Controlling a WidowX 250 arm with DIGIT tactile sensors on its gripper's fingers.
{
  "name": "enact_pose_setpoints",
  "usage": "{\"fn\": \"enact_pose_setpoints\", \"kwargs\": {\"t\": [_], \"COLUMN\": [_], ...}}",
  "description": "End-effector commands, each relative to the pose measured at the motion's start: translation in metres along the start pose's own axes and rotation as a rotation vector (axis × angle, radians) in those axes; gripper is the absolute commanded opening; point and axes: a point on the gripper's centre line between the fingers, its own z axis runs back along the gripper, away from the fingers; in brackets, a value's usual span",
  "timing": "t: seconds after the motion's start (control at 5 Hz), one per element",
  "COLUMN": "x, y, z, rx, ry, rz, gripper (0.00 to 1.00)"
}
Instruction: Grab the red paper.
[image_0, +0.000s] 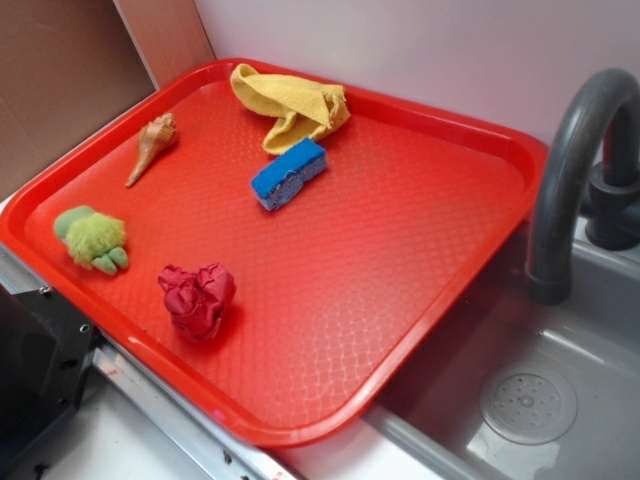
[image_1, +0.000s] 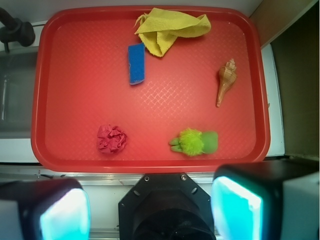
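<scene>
The gripper (image_1: 150, 210) hangs high above the near rim of the tray (image_1: 42, 100), its 2 fingers (image_1: 65, 212) spread wide with nothing between them. Beyond it, the red paper (image_1: 111, 139) sits crumpled on the tray's near-left part, well apart from the fuzzy green toy (image_1: 194, 142). Farther off lie the blue sponge (image_1: 136, 63), the yellow cloth (image_1: 167, 29) and the seashell (image_1: 226, 81). A sink (image_0: 560, 390) with a grey faucet (image_0: 570, 160) lies beside the tray.

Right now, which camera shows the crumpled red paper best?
The exterior view: the red paper looks big there, and its shiny folds show clearly. The wrist view shows it from above, smaller and flatter, but unblocked.
</scene>
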Motion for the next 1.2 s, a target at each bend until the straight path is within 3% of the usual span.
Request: {"fn": "enact_pose_setpoints", "kwargs": {"t": [0.0,0.2,0.4,0.6,0.8,1.0], "x": [0.000,-0.002,0.002,0.012,0.018,0.025], "y": [0.000,-0.009,-0.020,-0.031,-0.036,-0.046], "z": [0.000,-0.001,-0.009,-0.031,-0.060,-0.089], "rx": [0.000,0.046,-0.024,-0.040,-0.091,-0.081], "ry": [0.000,-0.051,-0.086,-0.110,-0.119,-0.080], "rz": [0.000,0.245,0.475,0.700,0.734,0.709], "gripper": [1.00,1.00,1.00,1.00,1.00,1.00]}}
